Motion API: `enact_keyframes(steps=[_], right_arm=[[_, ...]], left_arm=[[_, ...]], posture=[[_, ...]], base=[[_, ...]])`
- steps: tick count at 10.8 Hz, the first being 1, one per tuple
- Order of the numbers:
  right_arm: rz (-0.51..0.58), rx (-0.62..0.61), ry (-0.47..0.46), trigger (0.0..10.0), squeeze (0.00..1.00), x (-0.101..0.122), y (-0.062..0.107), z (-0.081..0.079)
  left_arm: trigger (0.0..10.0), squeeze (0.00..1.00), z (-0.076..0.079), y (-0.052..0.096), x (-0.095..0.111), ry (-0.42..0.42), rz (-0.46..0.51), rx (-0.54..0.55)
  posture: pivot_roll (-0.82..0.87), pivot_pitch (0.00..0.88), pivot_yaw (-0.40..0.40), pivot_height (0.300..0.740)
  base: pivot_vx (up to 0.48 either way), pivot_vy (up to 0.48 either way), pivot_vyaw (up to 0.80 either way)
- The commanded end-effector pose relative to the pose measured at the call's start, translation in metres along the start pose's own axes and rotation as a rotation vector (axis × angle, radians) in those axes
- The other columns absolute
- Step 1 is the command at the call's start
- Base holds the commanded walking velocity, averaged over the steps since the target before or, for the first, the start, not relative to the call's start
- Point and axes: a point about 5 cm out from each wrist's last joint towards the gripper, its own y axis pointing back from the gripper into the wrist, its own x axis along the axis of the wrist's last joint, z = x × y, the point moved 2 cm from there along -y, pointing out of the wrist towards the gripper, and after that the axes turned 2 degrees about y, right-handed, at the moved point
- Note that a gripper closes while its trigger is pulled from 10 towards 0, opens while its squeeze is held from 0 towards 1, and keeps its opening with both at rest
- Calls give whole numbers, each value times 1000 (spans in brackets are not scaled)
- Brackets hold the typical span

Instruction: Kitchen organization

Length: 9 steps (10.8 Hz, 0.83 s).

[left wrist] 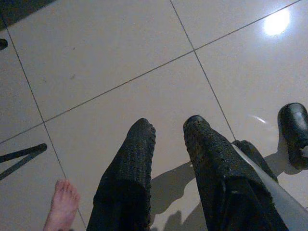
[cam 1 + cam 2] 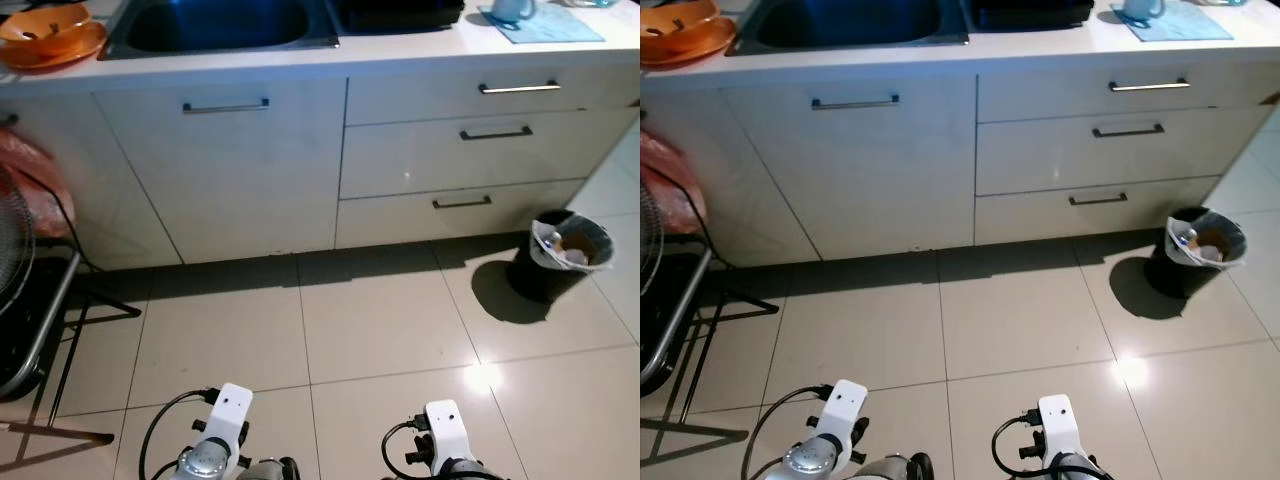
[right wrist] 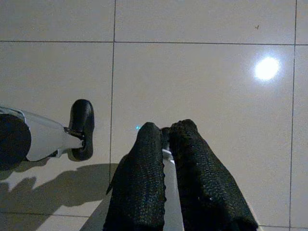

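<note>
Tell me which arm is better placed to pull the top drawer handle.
Right, probably. The silver top drawer handle sits on the robot's right, while the left end effector and right end effector both hang low over the floor tiles.

Head eyes face cabinets (image 2: 220, 170); wrist cameras overlook floor (image 3: 202, 82).

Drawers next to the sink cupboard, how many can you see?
3, stacked right of the cupboard door: the top drawer, the middle drawer and the bottom drawer. More may lie beyond the picture's right edge.
</note>
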Motion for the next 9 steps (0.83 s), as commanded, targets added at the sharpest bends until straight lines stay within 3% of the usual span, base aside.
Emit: enact_keyframes(steps=[1, 3, 9], right_arm=[[5, 10, 11, 10000, 0, 0, 0, 0], [1, 11, 28, 10000, 0, 0, 0, -1], [2, 12, 2, 10000, 0, -1, 0, -2]], left_arm=[[10000, 0, 0, 1, -5, -7, -20, 9], [10000, 0, -1, 1, -5, -6, -21, 17], [10000, 0, -3, 1, -5, -14, -24, 20]], posture=[[-47, 131, 39, 740], [-48, 130, 41, 740], [-50, 128, 53, 740]], base=[[307, 0, 431], [332, 0, 800], [342, 0, 0]])
